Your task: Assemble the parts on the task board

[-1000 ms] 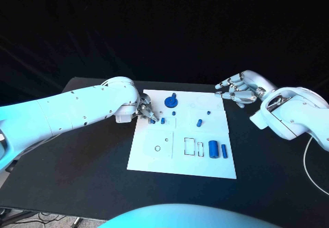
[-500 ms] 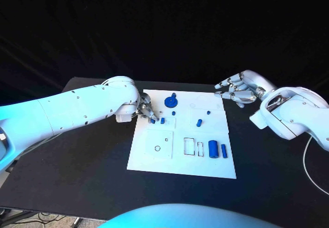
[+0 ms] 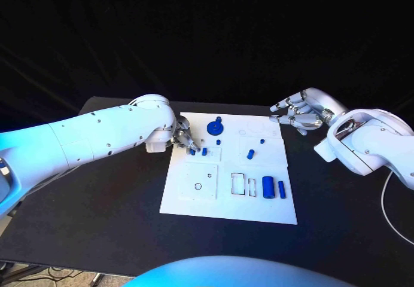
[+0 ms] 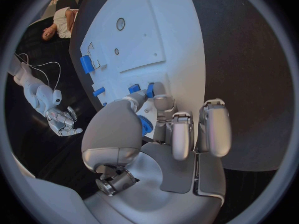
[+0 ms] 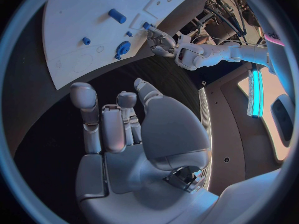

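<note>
The white task board lies mid-table. My left hand is at its left edge, thumb and a fingertip against two small blue parts; whether one is pinched is unclear. The other fingers are curled in. A blue gear stands on the board just beyond this hand. More small blue parts lie mid-board. A blue cylinder and a bar lie near the right edge. My right hand hovers off the far right corner, fingers apart, holding nothing.
Outlined slots and a round hole mark the board's near half. Black table surrounds the board. My left forearm crosses the table's left side, and my right forearm lies along its right side.
My left hand has stayed still at the board's edge. The right hand and the parts have stayed put.
</note>
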`<state>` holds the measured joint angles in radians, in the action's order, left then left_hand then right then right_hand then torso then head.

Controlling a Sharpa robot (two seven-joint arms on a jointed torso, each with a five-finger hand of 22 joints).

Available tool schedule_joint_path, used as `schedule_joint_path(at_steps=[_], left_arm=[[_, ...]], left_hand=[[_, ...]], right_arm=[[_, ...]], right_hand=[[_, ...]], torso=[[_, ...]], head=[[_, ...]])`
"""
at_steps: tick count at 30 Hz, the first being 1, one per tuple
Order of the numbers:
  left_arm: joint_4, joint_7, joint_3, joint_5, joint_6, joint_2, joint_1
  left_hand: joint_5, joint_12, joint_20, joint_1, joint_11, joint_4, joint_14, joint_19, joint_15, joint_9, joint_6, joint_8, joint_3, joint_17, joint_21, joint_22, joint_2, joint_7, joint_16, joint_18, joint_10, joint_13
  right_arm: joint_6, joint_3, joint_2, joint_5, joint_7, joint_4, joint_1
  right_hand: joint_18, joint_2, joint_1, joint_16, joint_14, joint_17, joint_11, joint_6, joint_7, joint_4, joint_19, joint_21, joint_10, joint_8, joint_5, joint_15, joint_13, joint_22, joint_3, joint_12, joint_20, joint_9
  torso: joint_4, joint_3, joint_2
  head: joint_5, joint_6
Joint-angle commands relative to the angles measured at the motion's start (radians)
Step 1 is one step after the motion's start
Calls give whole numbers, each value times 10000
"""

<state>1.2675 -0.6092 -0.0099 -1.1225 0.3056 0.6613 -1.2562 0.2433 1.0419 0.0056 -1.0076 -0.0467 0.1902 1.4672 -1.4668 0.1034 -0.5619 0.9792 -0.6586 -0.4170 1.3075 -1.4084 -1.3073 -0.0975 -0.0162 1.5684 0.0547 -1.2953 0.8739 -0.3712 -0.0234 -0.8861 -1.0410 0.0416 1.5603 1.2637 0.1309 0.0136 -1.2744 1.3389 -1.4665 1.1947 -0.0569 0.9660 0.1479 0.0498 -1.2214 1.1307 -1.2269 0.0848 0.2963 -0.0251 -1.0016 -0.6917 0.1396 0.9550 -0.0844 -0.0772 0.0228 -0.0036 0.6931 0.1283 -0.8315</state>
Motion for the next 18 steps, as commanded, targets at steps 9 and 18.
schedule_joint_path(at_steps=[9, 18], left_arm=[[-104, -236, -56, -178, 162, 7, 66], [48, -209, -33, -174, -460, 155, 65]], left_hand=[[-102, 28, -12, 450, -10, 317, 1036, -554, 13, -25, 75, 41, 677, 2633, -84, -1237, -281, -37, 24, -147, -106, -10], [-1052, 22, -47, 520, -51, 927, 1036, -568, 52, -71, 144, 52, 2106, 2633, -108, -1298, -273, 16, 24, -155, -175, -12]], right_arm=[[143, 2, 2, -54, -14, 6, -5], [144, 1, 7, -53, -20, -8, -5]], right_hand=[[203, 13, -60, -69, -304, -11, 8, -51, 4, 51, -70, -47, 50, 38, 53, 21, 10, 11, 16, -26, 14, -2], [203, 13, -60, -69, -304, -11, 8, -51, 4, 51, -70, -47, 50, 38, 53, 21, 10, 11, 16, -26, 14, -2]], torso=[[-9, -4, 3], [-6, -12, 1]], head=[[-9, -10], [-8, 4]])
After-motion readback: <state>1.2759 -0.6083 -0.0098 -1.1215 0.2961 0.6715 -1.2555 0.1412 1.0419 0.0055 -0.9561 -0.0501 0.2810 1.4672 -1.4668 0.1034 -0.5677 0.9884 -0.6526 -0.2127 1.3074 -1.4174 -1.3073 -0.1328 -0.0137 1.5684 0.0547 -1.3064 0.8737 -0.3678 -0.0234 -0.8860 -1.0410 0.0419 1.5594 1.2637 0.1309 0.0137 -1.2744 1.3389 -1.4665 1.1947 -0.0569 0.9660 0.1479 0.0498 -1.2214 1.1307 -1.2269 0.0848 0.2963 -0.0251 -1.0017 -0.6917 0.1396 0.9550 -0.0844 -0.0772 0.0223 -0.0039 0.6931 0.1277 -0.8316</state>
